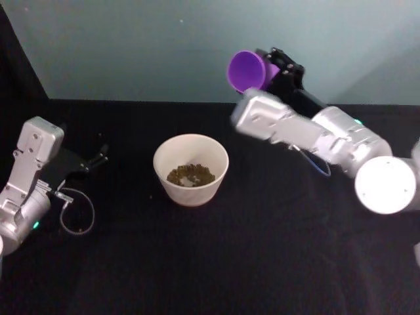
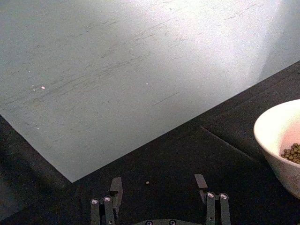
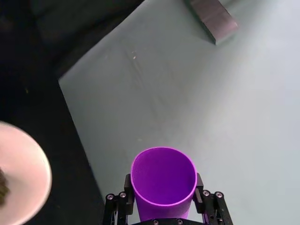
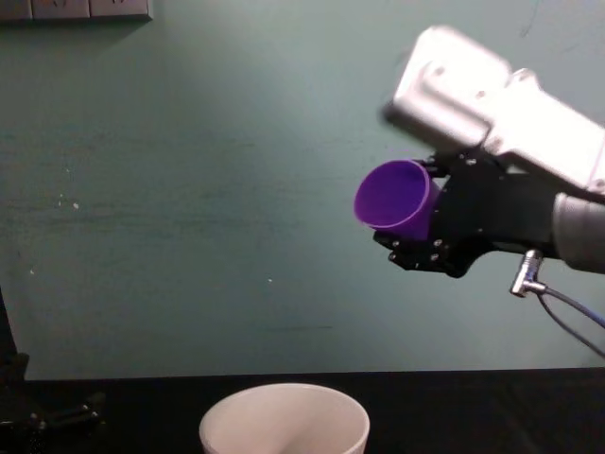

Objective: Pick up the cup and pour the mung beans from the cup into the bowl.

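Right end effector (image 4: 430, 225) grips the empty, tipped cup (image 4: 395, 199) above-right of the bowl (image 1: 193, 190) holding the beans (image 1: 190, 174); best righted slowly. Left end effector (image 2: 158, 183), wide, idles left of the bowl.

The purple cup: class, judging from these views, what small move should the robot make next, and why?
Probably turn the cup upright and lower it to the table beside the bowl. The right gripper holds it tipped and raised; its inside looks empty, and the mung beans lie in the bowl. The left gripper sits parked, open, at left.
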Controlling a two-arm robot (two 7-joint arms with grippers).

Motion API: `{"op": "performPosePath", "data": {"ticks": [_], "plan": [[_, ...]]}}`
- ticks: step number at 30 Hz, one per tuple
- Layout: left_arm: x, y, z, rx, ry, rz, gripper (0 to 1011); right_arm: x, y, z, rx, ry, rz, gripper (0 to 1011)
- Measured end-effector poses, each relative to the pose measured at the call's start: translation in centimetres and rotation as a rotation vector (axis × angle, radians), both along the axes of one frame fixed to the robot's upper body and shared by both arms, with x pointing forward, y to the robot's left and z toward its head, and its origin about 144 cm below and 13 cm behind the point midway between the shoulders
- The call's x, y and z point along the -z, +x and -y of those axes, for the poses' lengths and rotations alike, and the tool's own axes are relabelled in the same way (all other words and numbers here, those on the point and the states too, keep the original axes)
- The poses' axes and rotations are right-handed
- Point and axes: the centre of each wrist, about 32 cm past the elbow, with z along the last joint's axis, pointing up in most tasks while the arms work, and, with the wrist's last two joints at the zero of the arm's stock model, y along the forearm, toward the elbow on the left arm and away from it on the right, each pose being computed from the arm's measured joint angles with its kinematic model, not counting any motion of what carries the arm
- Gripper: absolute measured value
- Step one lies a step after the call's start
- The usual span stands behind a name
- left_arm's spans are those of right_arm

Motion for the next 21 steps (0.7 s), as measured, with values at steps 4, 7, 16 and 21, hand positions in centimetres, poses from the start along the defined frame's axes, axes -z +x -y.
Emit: {"op": "performPosePath", "data": {"ticks": [4, 7, 16, 21], "plan": [[0.0, 0.0, 0.0, 0.000, 0.000, 0.000, 1000, 0.4, 0.1, 1.2, -0.017, 0.128, -0.068, 726], [0.0, 0.0, 0.0, 0.000, 0.000, 0.000, 1000, 0.8, 0.1, 1.9, -0.029, 0.210, -0.121, 726], [0.0, 0.0, 0.0, 0.000, 0.000, 0.000, 1000, 3.4, 0.2, 3.3, -0.052, 0.420, -0.268, 726], [0.0, 0.0, 0.0, 0.000, 0.000, 0.000, 1000, 4.9, 0.2, 3.8, -0.066, 0.529, -0.337, 726]]}}
